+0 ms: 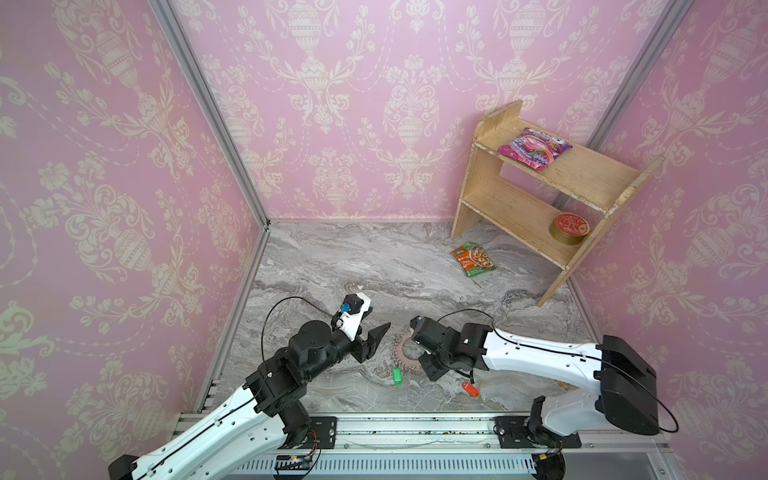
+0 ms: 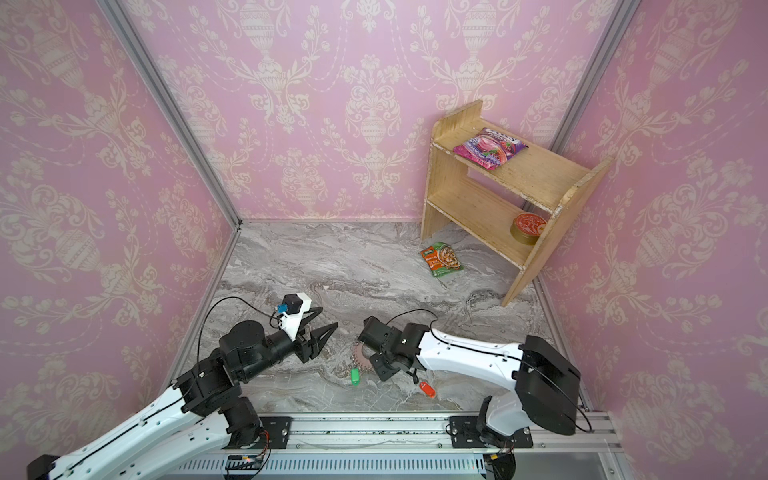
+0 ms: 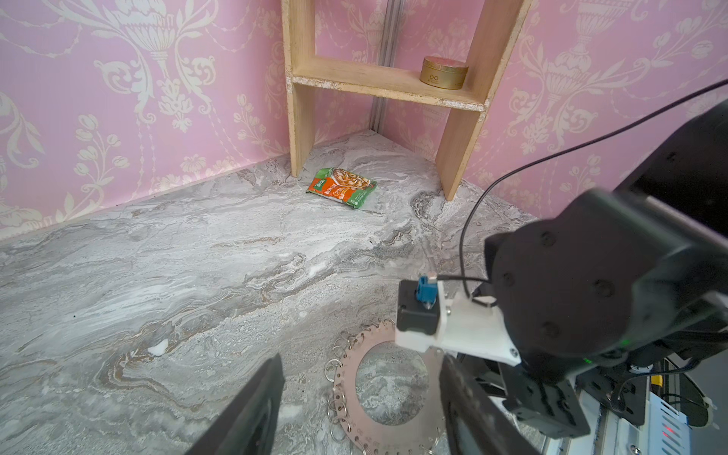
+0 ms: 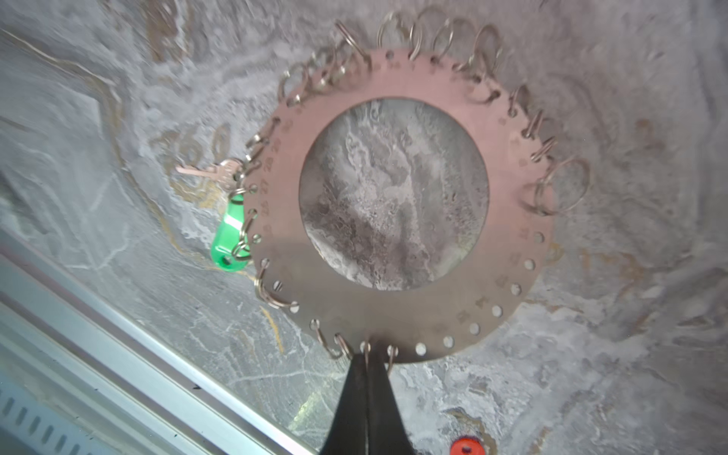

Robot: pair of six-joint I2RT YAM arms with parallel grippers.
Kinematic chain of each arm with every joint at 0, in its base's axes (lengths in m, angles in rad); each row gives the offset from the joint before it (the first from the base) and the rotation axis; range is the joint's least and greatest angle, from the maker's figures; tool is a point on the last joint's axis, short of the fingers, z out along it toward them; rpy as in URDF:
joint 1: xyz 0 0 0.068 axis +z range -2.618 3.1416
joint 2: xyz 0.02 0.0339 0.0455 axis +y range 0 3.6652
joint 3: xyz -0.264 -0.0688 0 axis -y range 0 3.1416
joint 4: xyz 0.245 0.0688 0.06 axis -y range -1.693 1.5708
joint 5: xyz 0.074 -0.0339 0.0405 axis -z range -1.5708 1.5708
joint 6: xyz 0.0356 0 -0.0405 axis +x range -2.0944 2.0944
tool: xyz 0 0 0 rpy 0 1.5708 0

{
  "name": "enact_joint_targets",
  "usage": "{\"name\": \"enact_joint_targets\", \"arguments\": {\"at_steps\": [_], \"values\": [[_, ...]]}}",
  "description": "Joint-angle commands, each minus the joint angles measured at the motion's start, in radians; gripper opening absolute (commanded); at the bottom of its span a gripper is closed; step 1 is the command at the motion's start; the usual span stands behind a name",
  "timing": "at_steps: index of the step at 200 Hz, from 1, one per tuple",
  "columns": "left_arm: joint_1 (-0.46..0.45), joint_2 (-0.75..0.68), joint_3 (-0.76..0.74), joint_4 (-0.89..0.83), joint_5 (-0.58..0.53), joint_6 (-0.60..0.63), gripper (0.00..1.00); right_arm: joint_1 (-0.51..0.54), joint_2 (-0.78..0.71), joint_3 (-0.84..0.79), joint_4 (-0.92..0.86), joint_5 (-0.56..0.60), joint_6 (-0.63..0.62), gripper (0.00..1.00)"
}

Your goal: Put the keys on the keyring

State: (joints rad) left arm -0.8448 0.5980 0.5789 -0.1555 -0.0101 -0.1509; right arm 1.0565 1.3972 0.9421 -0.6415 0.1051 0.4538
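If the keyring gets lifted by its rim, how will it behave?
Probably stiff: the keyring is a flat metal plate, so it shouldn't sag. Its wire loops would likely flop and swing. The thin rim, pinched by the right gripper, may pivot or slip.

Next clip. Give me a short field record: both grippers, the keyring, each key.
left gripper: open, holding nothing, near the keyring
right gripper: fingers shut, tips at the keyring's rim
keyring: pinched by the right gripper, being lifted off the table
green-tag key: touching the keyring's rim; hooked on or not, cannot tell
red-tag key: loose on the table, apart from the keyring
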Motion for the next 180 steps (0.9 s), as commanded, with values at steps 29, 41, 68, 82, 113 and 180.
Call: {"name": "enact_joint_targets", "arguments": {"at_steps": [29,41,68,82,113,180], "values": [[0.001,0.045,0.02,0.035,0.084,0.015,0.64,-0.045,-0.202,0.055,0.014,-0.016,-0.12,0.0],[0.002,0.062,0.025,0.049,0.119,0.016,0.64,-0.045,-0.238,0.056,0.014,-0.02,-0.184,0.0],[0.002,0.105,0.033,0.086,0.23,0.023,0.63,-0.042,-0.396,-0.028,0.127,-0.049,-0.337,0.0],[0.002,0.126,0.045,0.103,0.276,0.027,0.61,-0.044,-0.51,-0.098,0.231,-0.048,-0.394,0.0],[0.001,0.166,0.068,0.182,0.38,0.03,0.57,-0.066,-0.681,-0.203,0.396,-0.113,-0.484,0.0],[0.002,0.336,0.118,0.444,0.616,-0.001,0.43,-0.126,-0.745,-0.247,0.571,-0.336,-0.536,0.0]]}}
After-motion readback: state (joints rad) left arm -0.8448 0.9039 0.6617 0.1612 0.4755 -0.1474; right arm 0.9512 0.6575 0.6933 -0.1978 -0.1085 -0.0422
